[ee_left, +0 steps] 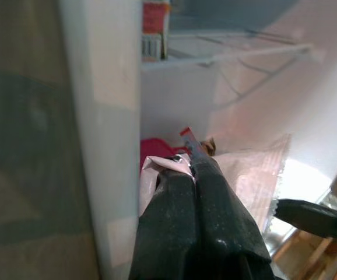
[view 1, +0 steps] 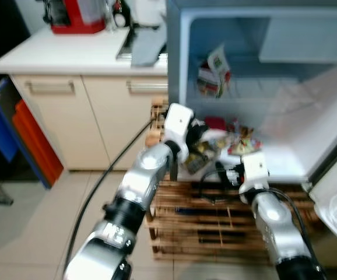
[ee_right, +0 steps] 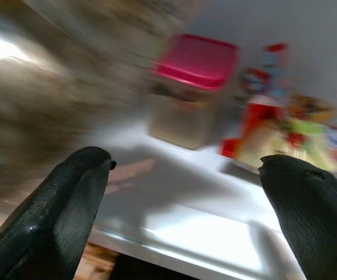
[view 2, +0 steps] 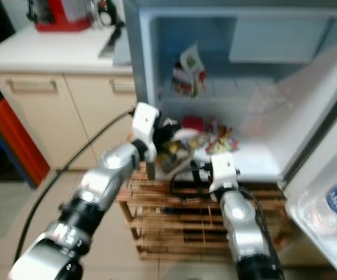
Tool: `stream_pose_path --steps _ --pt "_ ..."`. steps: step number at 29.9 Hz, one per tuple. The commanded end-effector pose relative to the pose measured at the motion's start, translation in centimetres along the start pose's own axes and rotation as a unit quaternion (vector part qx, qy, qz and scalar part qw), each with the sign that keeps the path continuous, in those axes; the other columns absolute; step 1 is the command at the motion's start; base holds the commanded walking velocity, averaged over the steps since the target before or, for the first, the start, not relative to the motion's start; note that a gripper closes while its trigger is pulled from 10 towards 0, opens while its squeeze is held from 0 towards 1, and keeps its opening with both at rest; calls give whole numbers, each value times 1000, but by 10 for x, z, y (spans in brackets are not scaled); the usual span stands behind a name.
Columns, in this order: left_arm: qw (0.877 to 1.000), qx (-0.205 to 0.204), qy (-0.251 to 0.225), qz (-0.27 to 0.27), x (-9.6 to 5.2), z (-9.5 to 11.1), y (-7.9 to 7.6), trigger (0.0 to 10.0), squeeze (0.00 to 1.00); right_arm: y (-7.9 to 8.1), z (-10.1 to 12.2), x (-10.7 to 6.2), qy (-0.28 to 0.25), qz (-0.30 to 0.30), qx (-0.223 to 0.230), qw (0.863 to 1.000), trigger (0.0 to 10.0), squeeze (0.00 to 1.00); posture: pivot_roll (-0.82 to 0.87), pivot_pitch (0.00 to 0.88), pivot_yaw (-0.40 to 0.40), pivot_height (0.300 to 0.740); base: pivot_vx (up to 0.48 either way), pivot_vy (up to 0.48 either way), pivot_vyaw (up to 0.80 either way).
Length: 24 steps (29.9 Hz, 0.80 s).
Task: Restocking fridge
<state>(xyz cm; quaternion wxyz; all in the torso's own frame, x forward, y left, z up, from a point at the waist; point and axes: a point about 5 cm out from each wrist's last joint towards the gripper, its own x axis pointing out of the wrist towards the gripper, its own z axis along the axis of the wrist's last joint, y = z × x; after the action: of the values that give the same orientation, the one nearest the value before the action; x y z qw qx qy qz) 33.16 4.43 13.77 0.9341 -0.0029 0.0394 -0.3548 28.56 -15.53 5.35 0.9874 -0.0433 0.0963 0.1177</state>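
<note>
Gripping a snack bag (view 1: 200, 153), left tool (ee_left: 187, 165) at fridge (view 1: 285, 169) shelf

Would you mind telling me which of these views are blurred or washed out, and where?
Right wrist view: left side smeared by motion blur, red-lidded container soft, glare on the fridge floor. Left wrist view: bright patch at lower right, fingers sharp. Both eye views: mildly soft, fridge door pale.
</note>
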Motion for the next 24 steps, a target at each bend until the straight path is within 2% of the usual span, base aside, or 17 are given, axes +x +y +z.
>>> stream_pose_path --steps 1,4,7,12,13,16,24 --pt "999 18 15 25 -13 -7 15 10000 0 -6 2 -1 -3 -6 -9 1000 10000 75 -145 0 29 740 0 0 0" --pt "1000 -2 18 25 -29 -16 17 10000 0 -8 1 -1 -3 -7 -9 1000 10000 78 -133 0 22 740 0 0 0" --pt "1000 -12 10 21 -32 -17 13 10000 0 -8 1 -1 -3 -6 -10 1000 10000 75 -125 0 17 740 0 0 0" --pt "1000 0 -15 13 -24 -11 1 10000 0 -7 2 2 1 -2 -14 1000 10000 75 -122 0 9 740 0 0 0" --pt "1000 7 -27 9 -17 -5 -2 10000 0 -8 3 3 -1 -3 -14 1000 10000 82 -124 0 9 740 0 0 -781" --pt "999 20 -42 7 -10 3 -4 10000 0 -9 5 4 -3 -3 -14 1000 10000 82 -133 0 12 740 0 0 -781" --pt "998 -5 -57 -37 1 12 -22 10000 0 -12 5 0 -6 -14 -12 1000 10000 90 -156 0 21 740 0 0 -775"
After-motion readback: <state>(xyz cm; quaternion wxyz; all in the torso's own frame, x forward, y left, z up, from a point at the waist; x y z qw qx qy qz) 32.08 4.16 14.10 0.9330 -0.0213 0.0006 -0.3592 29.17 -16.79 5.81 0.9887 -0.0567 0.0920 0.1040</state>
